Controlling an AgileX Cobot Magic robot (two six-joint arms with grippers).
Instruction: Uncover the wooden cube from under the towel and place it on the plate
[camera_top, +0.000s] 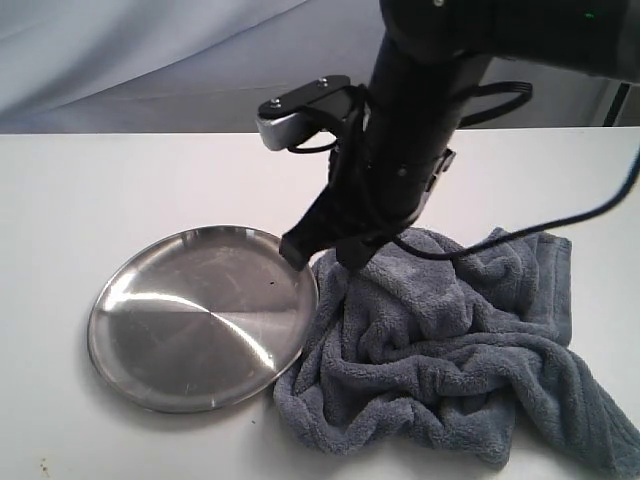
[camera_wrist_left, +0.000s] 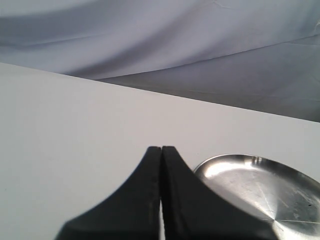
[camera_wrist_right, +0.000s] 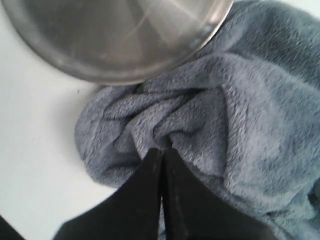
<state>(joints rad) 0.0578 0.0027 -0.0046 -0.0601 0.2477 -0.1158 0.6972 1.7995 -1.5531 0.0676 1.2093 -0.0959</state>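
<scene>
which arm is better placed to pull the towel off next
Right. Its gripper is shut in the air above the towel, beside the plate. The left gripper is shut over the table, with no towel in its view.

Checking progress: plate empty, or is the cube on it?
Empty. The plate shows only bare steel in the exterior view; no cube is visible, and the towel lies bunched beside it.

arm (camera_top: 415, 120) — matte black | cable (camera_top: 590, 212) thin, black | wrist bracket (camera_top: 290, 122) silver | right gripper (camera_wrist_right: 161, 151) — black, tapered
</scene>
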